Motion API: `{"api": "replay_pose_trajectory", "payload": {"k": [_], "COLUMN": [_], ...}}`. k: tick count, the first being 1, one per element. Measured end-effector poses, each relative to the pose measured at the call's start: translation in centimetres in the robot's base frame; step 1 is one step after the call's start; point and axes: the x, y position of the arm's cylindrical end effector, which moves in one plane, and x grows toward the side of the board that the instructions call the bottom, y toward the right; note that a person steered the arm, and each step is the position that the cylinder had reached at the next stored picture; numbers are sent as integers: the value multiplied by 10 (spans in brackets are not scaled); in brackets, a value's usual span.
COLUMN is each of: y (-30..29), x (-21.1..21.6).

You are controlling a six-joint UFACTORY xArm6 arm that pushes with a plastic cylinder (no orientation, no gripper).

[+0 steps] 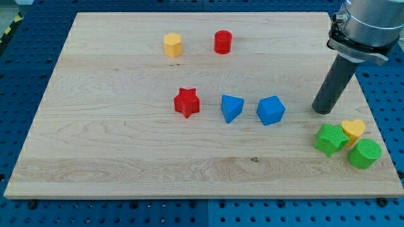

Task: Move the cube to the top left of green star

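In the camera view you saw the blue cube lying right of the board's middle on the wooden counter, and my tip stood on the counter just to the view's right of it, apart from it, with bare wood between the two. There was no pincer on this arm, only the straight dark rod, so nothing was open or closed and nothing was held. The green star sat near the view's bottom right corner, below my tip and slightly to its right, not touching it. You saw a yellow heart pressed against the star's right side, and a green cylinder just below the heart, close beside the star. The cube lay up and to the view's left of the star, well apart from it. To the cube's left was a second blue block, its shape hard to make out, close beside it but not touching, and further left a red star. Near the view's top you saw a yellow hexagonal block and a red cylinder, side by side and apart.
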Motion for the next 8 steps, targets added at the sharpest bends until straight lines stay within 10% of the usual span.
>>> {"api": "replay_pose_trajectory", "payload": {"k": [8], "y": [-137], "x": [39]}}
